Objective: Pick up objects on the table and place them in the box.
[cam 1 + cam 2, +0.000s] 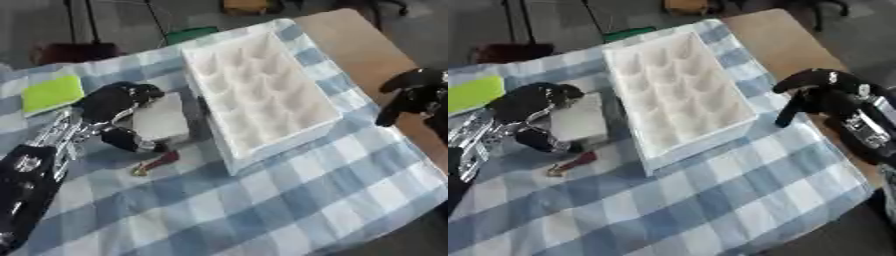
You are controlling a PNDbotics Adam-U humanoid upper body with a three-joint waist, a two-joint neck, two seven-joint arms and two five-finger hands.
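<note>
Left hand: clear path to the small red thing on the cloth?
Probably yes. The small red thing lies uncovered on the checked cloth, just below the left hand, which sits over a white flat piece; nothing lies between them.

Your left robot hand (118, 102) curls over a white block (160, 119) beside the white box (259, 90), a small red thing (157, 162) just below it on the checked cloth (289, 200).
</note>
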